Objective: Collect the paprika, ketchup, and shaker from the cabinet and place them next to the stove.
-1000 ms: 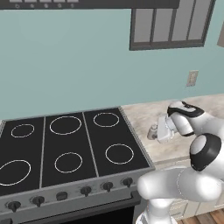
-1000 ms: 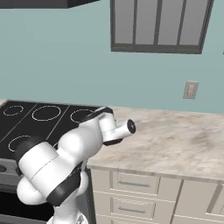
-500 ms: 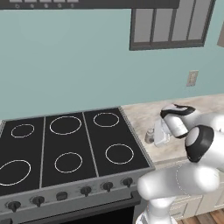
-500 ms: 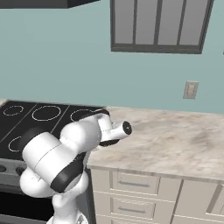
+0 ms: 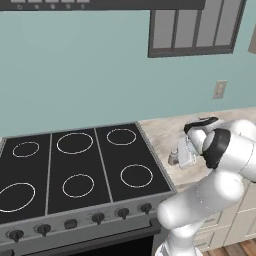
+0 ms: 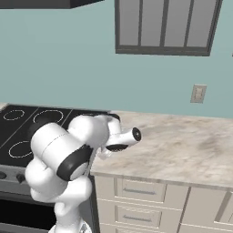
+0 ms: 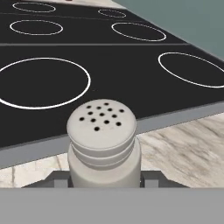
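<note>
The stove [image 5: 75, 170] spreads its black glass top with white ring burners left of the marbled counter [image 6: 182, 145]. Low over the counter, just beside the stove's right edge, the gripper [image 5: 181, 155] has its jaws open around the shaker [image 7: 103, 142], a pale cylinder whose rounded, hole-dotted cap faces the hand camera.
</note>
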Robot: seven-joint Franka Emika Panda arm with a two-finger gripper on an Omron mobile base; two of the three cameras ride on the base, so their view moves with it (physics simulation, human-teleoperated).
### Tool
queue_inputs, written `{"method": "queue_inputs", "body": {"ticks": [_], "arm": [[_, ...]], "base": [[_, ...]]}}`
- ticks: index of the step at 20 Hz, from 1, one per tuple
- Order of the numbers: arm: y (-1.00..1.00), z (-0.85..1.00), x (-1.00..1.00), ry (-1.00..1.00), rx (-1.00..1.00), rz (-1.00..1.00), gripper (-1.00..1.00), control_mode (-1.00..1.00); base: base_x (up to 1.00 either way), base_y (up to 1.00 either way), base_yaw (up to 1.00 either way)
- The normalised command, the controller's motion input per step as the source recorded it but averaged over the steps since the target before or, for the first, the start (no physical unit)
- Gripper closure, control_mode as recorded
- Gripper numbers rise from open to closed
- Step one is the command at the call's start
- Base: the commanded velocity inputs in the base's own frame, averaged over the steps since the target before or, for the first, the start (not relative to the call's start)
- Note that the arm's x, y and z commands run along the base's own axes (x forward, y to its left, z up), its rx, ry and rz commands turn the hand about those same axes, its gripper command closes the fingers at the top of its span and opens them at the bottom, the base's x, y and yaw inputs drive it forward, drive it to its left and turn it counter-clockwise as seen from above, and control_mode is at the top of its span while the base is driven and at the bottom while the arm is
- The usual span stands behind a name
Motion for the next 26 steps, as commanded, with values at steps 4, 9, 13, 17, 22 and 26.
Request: {"method": "queue_inputs", "body": {"ticks": [4,9,13,17,22,26], "arm": [[-0.13,-0.19,0.19,0.0,0.0,0.09,1.0,-1.0],[-0.05,-0.25,0.13,0.0,0.0,0.08,1.0,-1.0],[-0.01,-0.29,0.07,0.0,0.0,0.07,-1.0,-1.0],[0.0,-0.1,0.03,-0.01,0.02,0.07,-1.0,-1.0],[-0.08,0.01,-0.03,-0.07,0.01,0.05,-1.0,-1.0],[-0.06,0.16,-0.18,-0.11,0.0,0.03,-1.0,-1.0]], "base": [[0.0,0.0,0.0],[0.0,0.0,0.0],[0.0,0.0,0.0],[0.0,0.0,0.0],[0.0,0.0,0.0],[0.0,0.0,0.0]]}}
